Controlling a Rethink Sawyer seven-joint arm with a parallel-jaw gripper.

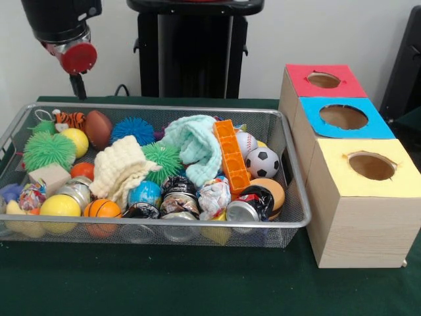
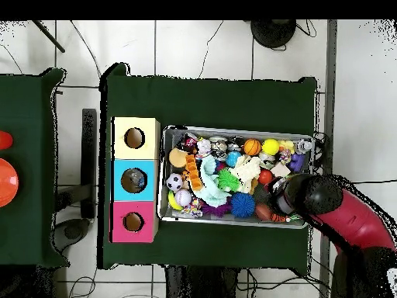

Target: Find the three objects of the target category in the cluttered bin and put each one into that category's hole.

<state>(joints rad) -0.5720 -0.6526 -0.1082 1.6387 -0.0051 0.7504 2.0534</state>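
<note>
The bin (image 1: 164, 225) is a silver wire mesh basket on the green table, also in the overhead view (image 2: 233, 129). It is full of clutter: a soccer ball (image 1: 262, 162), a baseball (image 1: 245, 142), a small basketball (image 1: 102, 209), a brown football (image 1: 99, 127), a yellow ball (image 1: 60, 205), spiky balls (image 1: 48, 150), an orange brick (image 1: 231, 155), cloths (image 1: 195, 141) and cans (image 1: 242, 211). My gripper (image 1: 78, 85) hangs from the red and black arm above the bin's far left corner. It holds nothing that I can see, and it is closed.
Three wooden boxes stand in a row beside the bin, each with a round hole in its top: red (image 1: 323, 80), blue (image 1: 343, 117) and yellow (image 1: 371, 166). The arm (image 2: 310, 194) covers one corner of the bin in the overhead view. The black pedestal (image 1: 194, 46) stands behind.
</note>
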